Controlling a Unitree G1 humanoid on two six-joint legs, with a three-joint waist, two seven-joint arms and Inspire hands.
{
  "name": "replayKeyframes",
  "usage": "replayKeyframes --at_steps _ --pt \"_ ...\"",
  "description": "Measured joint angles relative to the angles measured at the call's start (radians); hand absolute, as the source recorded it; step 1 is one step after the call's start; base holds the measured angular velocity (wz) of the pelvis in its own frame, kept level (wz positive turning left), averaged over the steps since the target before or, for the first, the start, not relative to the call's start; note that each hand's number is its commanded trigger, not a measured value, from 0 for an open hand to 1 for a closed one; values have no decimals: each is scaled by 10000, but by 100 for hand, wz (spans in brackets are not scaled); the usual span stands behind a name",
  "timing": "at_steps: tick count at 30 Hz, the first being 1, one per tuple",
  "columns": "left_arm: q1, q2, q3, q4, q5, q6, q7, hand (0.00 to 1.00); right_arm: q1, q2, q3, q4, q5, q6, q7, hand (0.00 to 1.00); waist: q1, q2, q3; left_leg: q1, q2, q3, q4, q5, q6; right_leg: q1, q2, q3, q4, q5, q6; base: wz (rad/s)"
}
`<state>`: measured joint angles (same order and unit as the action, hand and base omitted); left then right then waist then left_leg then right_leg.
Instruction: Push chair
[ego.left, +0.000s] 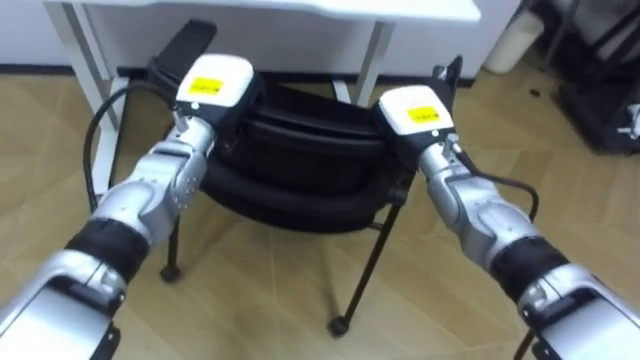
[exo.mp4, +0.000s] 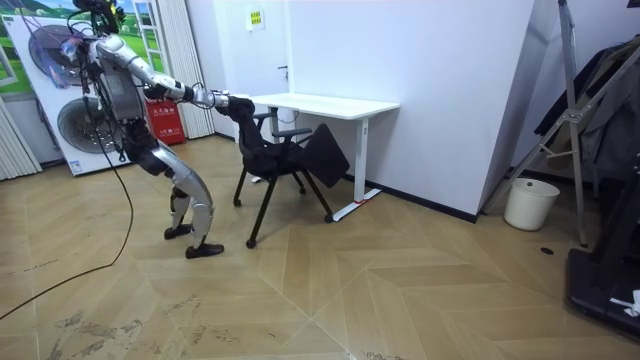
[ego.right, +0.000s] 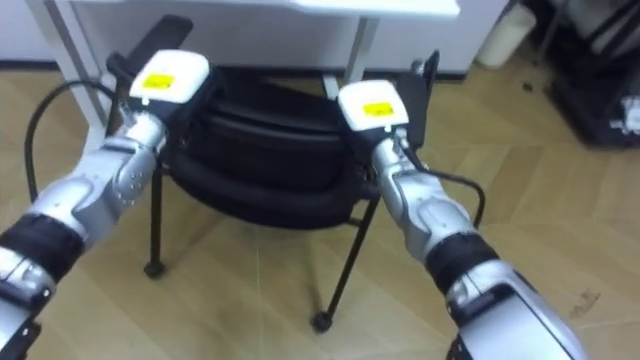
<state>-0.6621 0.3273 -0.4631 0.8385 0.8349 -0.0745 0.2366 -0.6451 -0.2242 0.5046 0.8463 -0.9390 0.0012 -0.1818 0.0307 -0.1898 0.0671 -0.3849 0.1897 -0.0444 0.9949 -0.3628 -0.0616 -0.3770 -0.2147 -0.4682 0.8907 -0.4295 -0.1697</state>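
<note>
The robot's left hand sits at about 10 o'clock in the eye view. Its back is a smooth white box shape with a yellow square on top. It lies on the top edge of the chair, at the left end. The rest of the hand is hidden by the chair back, so I cannot tell if it grips or just rests there.

The chair is in the middle. It is black, with a soft, curved, padded back and thin round metal legs that end in small round feet. A flat black armrest sticks up at 11 o'clock. The chair stands on a light brown wooden floor laid in a zigzag. Just past it, at 12 o'clock, is a white desk with straight, thin legs.

The right hand is at about 2 o'clock, on the right end of the chair's top edge. I cannot tell how it holds on either.

A round white bin stands far off at 2 o'clock.

In the room view the robot stands with bent knees at 9 o'clock, both arms stretched out to the chair back.
</note>
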Motion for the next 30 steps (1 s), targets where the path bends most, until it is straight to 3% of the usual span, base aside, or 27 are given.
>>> replayKeyframes --at_steps 1,2,3,4,5,6,7,8,9,10,11,12,13,14,15,16,17,18,19,21,24,26,27,28,30 --pt "223 -61 -53 -72 1 61 151 100 40 104 84 224 -133 18 75 100 1 210 -113 -44 182 299 895 77 32 609 -142 -841 -412 43 253 -20" --pt "372 -117 -56 -106 1 127 261 100 57 117 230 249 -128 38 67 100 5 477 -124 -36 351 433 996 227 84 880 -101 -1311 -637 113 627 -3" --pt "444 -234 80 -34 22 162 300 100 46 49 334 124 -109 33 84 100 -137 823 -99 40 647 765 302 460 131 943 183 -705 -100 297 1259 59" --pt "213 -255 90 83 191 146 256 100 48 131 303 15 -31 236 52 100 -299 413 -92 52 343 752 -77 226 -209 643 404 198 99 -176 895 81" --pt "146 -297 102 114 320 163 220 100 58 157 243 17 -25 323 78 100 -363 245 -123 74 261 847 -286 146 -185 587 283 80 166 -255 776 89" --pt "108 -348 55 68 408 241 194 100 66 139 195 47 9 360 136 100 -358 50 -131 233 234 931 -799 32 -146 665 24 -431 35 -359 764 47" --pt "231 -348 -44 -81 414 316 295 100 132 132 190 78 33 326 120 100 -223 81 -122 382 344 987 -1357 28 -88 978 -19 -1098 -418 -267 1145 21" --pt "288 -362 -108 -150 417 396 338 100 165 140 218 105 9 321 97 100 -146 320 -91 405 580 996 -1738 19 -117 1084 173 -1199 -449 -209 1677 7" --pt "222 -320 -67 -52 459 351 342 100 175 164 246 103 31 311 13 100 -159 293 -71 355 506 712 -1839 151 -466 1145 282 -187 58 -217 1781 40" --pt "42 -322 -33 140 459 243 271 100 147 190 215 60 55 359 -4 100 -314 3 -74 239 51 489 -1703 175 -510 1109 327 312 220 -799 1351 55" --pt "47 -360 -37 165 449 244 221 100 163 186 222 60 57 375 24 100 -335 -6 -80 235 -42 419 -1693 167 -522 1111 250 247 250 -830 1051 50" --pt "105 -406 -37 33 424 313 221 100 176 120 235 56 37 348 81 100 -257 -16 -103 184 -61 384 -1816 194 -464 1169 183 -4 101 -881 957 17" --pt "280 -410 -51 -368 450 529 282 100 179 69 233 56 21 314 33 100 -194 28 -99 -223 -102 391 -1991 391 -324 1281 106 -578 -314 -867 897 4" --pt "355 -388 -46 -592 507 641 311 100 178 72 225 55 -37 313 -40 100 -142 83 -91 -448 -113 420 -2095 557 -228 1359 103 -901 -580 -811 887 -18" --pt "495 -350 3 -911 573 838 325 100 153 83 208 40 -148 306 -168 100 108 131 -111 -706 -158 656 -2608 954 -105 1501 44 -1474 -962 -641 956 -48" --pt "643 -339 131 -1046 624 890 331 100 148 126 215 40 -249 308 -267 100 401 258 -134 -763 -398 672 -3192 1518 28 1670 -70 -1960 -1141 -562 1045 -61" --pt "755 -333 213 -1126 634 904 331 100 150 151 214 41 -319 312 -277 100 528 308 -165 -745 -553 505 -3390 1786 52 1767 -149 -2210 -1184 -550 1065 -49" --pt "932 -292 314 -1261 637 919 342 100 151 237 238 39 -413 311 -303 100 611 411 -223 -726 -829 49 -3703 2192 12 1953 -212 -2660 -1284 -467 1204 -5" --pt "956 -280 342 -1341 636 932 341 100 145 225 230 9 -410 312 -395 100 591 347 -207 -703 -1109 -299 -3952 2381 -17 1997 -296 -2856 -1297 -463 1219 20" --pt "941 -334 323 -1425 632 1039 342 100 113 166 236 5 -398 333 -500 100 583 276 -207 -690 -1343 -486 -4156 2394 -42 2011 -463 -3054 -1269 -537 1201 34" --pt "1043 -420 279 -1539 604 1197 353 100 29 -14 639 65 -116 384 -594 100 738 216 -131 -521 -1542 -243 -4387 2423 -78 2284 -629 -3287 -1276 -691 1212 15" --pt "1105 -434 266 -1606 605 1189 360 100 29 -129 818 56 74 346 -616 8 994 145 -97 -434 -1546 -64 -4399 2468 -57 2388 -635 -3282 -1282 -790 1325 -3" --pt "1126 -404 231 -1758 611 1221 359 11 25 -171 852 51 203 332 -678 0 1127 74 -70 -434 -1594 98 -4401 2474 -51 2421 -645 -3307 -1313 -830 1350 7" --pt "1151 -354 176 -1916 617 1311 359 0 24 -172 852 49 263 332 -738 0 1158 18 -56 -439 -1681 185 -4421 2489 -17 2504 -641 -3426 -1417 -835 1359 14" --pt "1151 -334 112 -2031 618 1411 323 0 19 -161 852 49 411 378 -710 0 1172 -50 -104 -436 -1804 371 -4432 2538 91 2587 -630 -3491 -1550 -842 1380 25"
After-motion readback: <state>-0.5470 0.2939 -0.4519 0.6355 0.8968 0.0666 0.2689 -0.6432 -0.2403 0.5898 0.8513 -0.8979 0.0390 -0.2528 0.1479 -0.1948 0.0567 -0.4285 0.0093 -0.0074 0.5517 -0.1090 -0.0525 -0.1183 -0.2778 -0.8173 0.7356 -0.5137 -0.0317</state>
